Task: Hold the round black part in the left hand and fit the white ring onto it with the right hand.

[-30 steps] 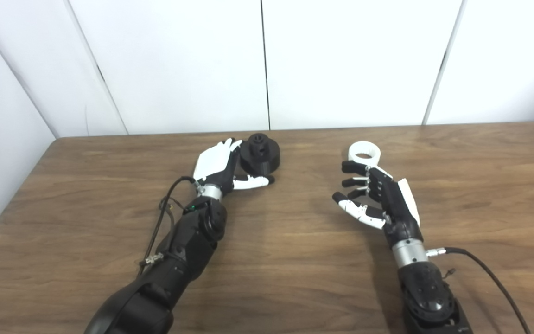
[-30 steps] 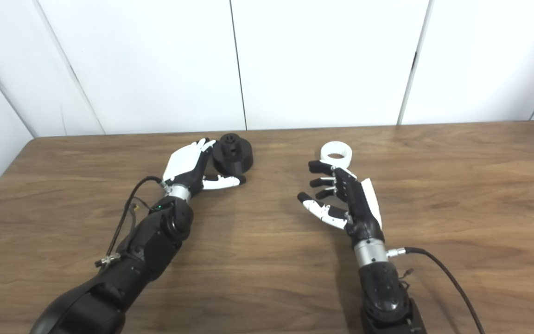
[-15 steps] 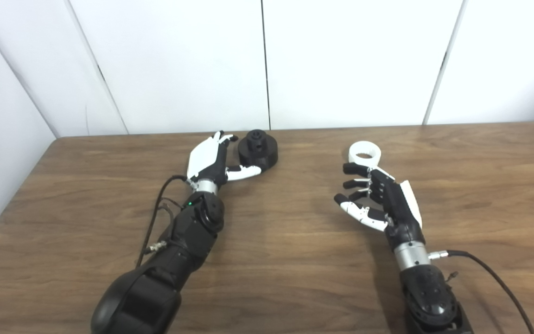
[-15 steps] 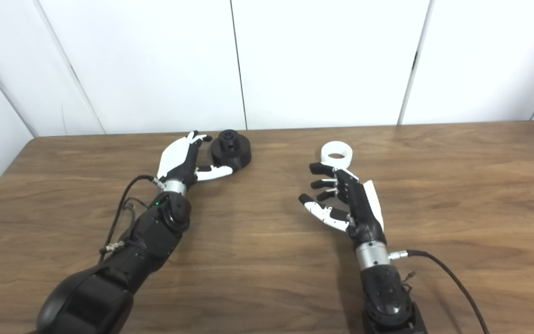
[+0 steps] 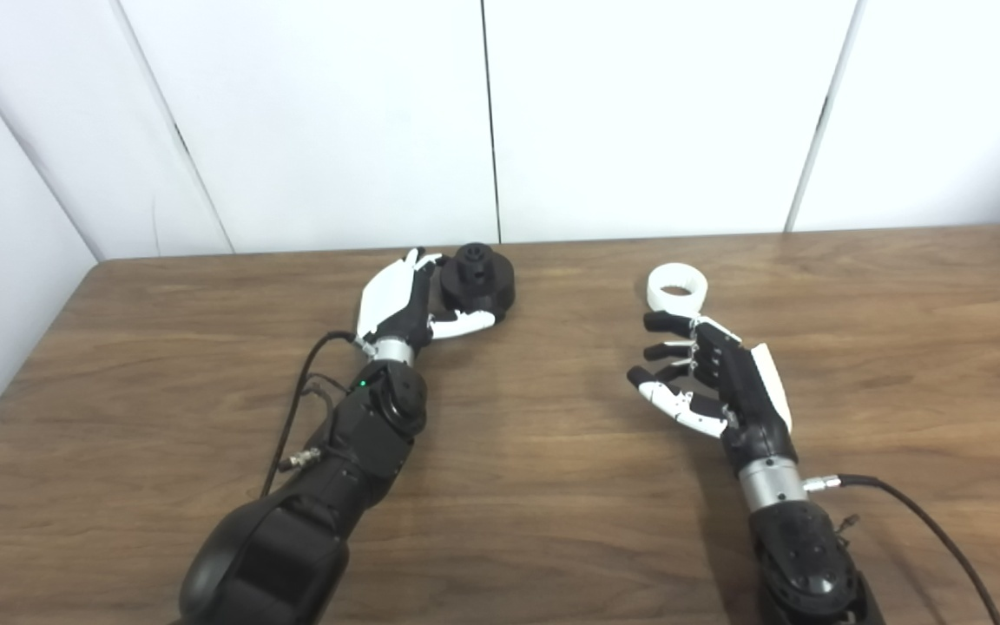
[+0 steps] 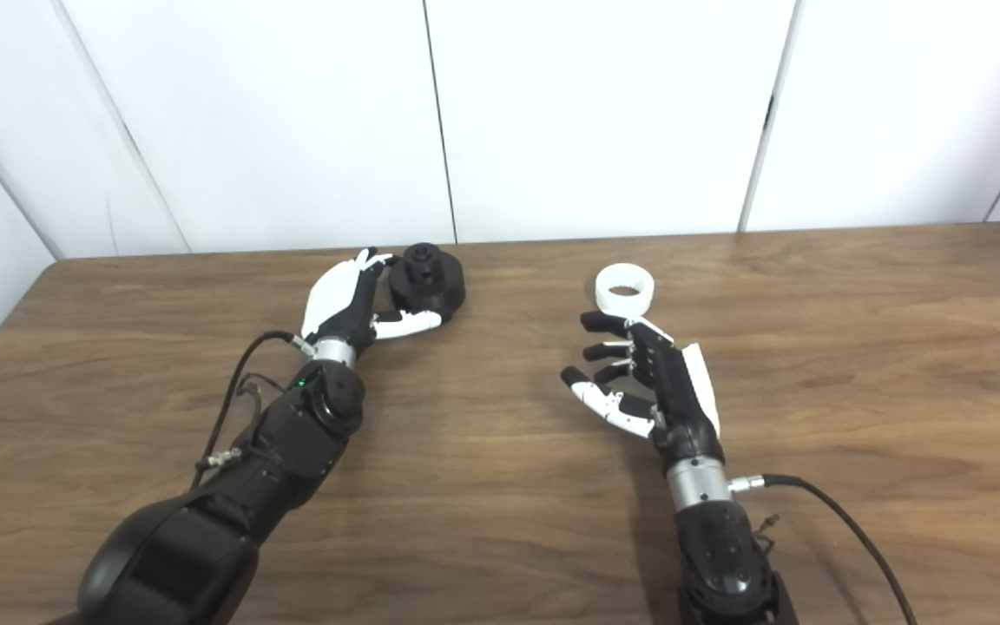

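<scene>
In the left eye view the task looks barely begun: the round black part (image 5: 476,278) sits on the worktop (image 5: 509,486) near its far edge, left of centre, and the white ring (image 5: 677,289) lies well apart to its right, unfitted. The left hand (image 5: 402,304) cups the black part, fingers (image 5: 418,271) spread along its left side and thumb reaching under its near side, apparently touching but not yet clasped or lifting. In the right eye view the right hand (image 6: 652,378) rests just short of the white ring, its fingers (image 6: 600,322) loosely curled apart, holding nothing; the top fingertip lies just beside the ring. Both grasps, the lift and the fitting remain.
</scene>
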{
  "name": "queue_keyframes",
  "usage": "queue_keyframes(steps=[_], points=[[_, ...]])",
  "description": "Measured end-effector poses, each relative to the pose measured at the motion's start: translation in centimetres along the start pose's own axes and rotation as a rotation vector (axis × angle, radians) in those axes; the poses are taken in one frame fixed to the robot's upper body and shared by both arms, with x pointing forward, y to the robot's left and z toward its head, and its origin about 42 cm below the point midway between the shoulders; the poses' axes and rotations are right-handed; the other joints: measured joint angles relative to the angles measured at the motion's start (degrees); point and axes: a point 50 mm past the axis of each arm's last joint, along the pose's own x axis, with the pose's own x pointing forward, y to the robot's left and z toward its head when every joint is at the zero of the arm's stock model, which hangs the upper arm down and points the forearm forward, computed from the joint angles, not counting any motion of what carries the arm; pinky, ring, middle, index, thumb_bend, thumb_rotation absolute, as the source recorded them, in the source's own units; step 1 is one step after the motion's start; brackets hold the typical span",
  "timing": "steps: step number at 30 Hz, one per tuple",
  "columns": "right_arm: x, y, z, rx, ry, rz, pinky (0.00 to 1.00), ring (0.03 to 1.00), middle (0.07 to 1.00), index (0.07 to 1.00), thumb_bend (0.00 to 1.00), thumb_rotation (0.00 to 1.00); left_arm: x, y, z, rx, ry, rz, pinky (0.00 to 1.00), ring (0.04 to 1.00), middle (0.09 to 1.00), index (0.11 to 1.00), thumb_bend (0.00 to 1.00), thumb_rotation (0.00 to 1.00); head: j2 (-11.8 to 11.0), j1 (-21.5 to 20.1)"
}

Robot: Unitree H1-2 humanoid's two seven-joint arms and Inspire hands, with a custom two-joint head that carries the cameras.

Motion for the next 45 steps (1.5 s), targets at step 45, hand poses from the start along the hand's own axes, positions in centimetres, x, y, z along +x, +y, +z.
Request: queue_keyframes(steps=[45], points=[[-0.4,-0.1,0.0,0.006,0.0,-0.007,0.47,0.605,0.732,0.679,0.52,0.03,-0.2,-0.6,1.2,-0.159,-0.071,0.013,1.0,1.0,1.0,0.628,0.92,0.24,0.6,0.1]])
